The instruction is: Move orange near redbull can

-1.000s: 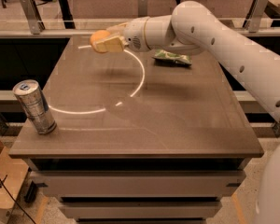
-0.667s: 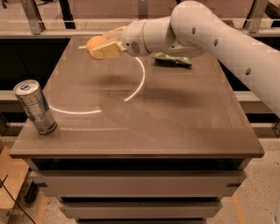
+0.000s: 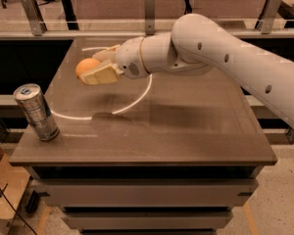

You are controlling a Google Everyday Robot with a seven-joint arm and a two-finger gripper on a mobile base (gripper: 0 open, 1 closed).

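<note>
Camera view, near to far: what sits at the front?
> Redbull can (image 3: 36, 112), upright, front-left corner of the tabletop (image 3: 186, 131), close to the left edge.

And the orange?
> Orange (image 3: 84, 65) is further back on the left side, held off the surface, with a shadow on the tabletop below it. Well apart from the can.

Gripper state?
> Gripper (image 3: 89, 68) is clamped around the orange: one tan finger (image 3: 105, 75) in front of the fruit, the other behind it. White arm (image 3: 225, 58) reaches in from the right, across the back half of the tabletop. Bright curved light streak (image 3: 137, 98) on the surface under the wrist. Metal railing posts (image 3: 149, 6) stand behind the far edge.
</note>
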